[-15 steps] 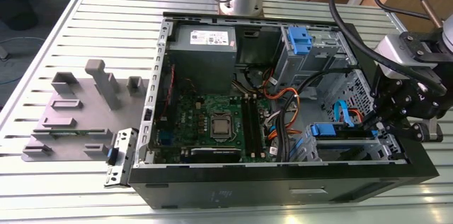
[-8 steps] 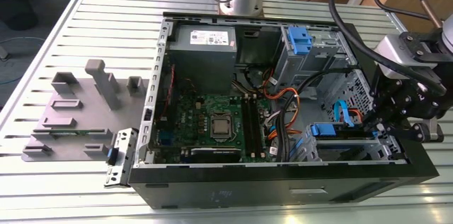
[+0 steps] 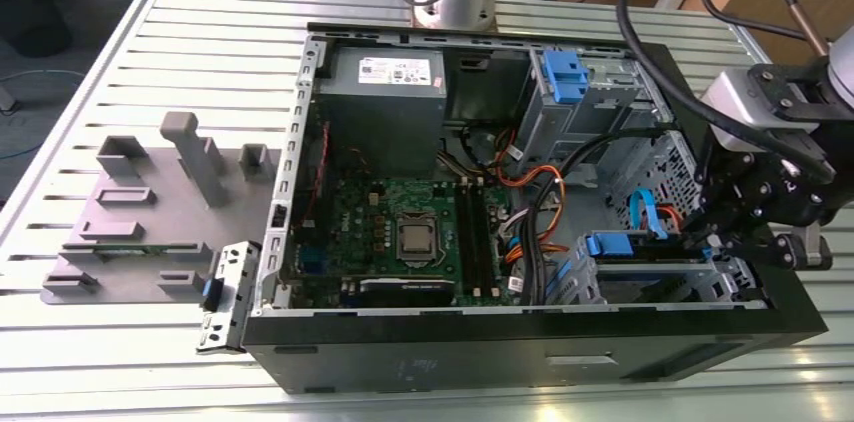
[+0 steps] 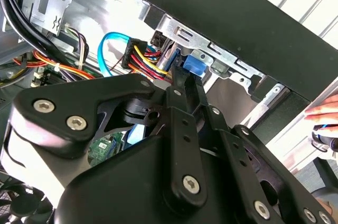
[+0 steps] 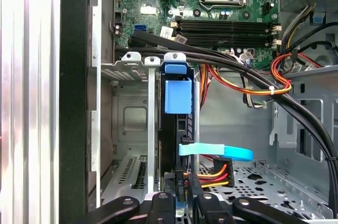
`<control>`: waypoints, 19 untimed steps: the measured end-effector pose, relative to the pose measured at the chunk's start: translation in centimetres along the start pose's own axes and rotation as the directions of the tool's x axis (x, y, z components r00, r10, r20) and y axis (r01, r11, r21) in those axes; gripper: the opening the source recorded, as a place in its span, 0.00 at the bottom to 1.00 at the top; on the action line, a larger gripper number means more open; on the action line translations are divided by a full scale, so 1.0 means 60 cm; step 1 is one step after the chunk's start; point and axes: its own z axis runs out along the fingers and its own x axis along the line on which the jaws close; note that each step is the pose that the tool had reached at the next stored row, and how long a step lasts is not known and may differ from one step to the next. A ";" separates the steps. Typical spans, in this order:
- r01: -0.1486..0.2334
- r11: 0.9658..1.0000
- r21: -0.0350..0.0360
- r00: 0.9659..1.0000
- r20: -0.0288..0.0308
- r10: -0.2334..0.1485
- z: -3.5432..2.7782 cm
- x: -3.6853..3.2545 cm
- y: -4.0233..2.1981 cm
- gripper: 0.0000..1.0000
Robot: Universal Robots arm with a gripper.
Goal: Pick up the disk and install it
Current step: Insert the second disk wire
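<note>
The pincer [image 5: 180,198] reaches down into the open computer case [image 3: 534,352] at its corner on the exterior view's right, and in the first wrist view its two black fingers [image 5: 168,192] are closed on the rear edge of the disk [image 5: 178,129], which stands on edge in the metal bay [image 5: 129,123] with its blue end tab [image 5: 178,96] pointing toward the circuit board [image 5: 211,7]. A flat light-blue cable [image 5: 216,151] and a plug of red, yellow and black wires [image 5: 214,174] sit just beside the fingers. In the second wrist view the blue tab [image 4: 193,64] shows past the black pincer body [image 4: 174,171], under the case's metal edge. In the exterior view, a grey power box [image 3: 387,87] and a taller blue-tabbed cage [image 3: 567,82] lie at the far side of the case. The case rests on a slatted metal tabletop [image 3: 160,62], where a grey holder with upright blocks [image 3: 147,222] stands well apart on the exterior view's left. A person's hand [image 4: 325,112] shows at the edge of the second wrist view.
</note>
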 end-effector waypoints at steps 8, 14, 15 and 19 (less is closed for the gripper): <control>0.000 1.000 0.000 1.000 0.000 0.000 0.001 0.000 0.001 0.24; 0.000 1.000 0.000 1.000 0.000 0.000 0.001 0.000 0.001 0.22; 0.000 1.000 0.000 1.000 0.000 0.000 0.001 0.000 0.001 0.16; 0.000 1.000 0.000 1.000 0.000 0.000 0.001 0.000 0.001 0.16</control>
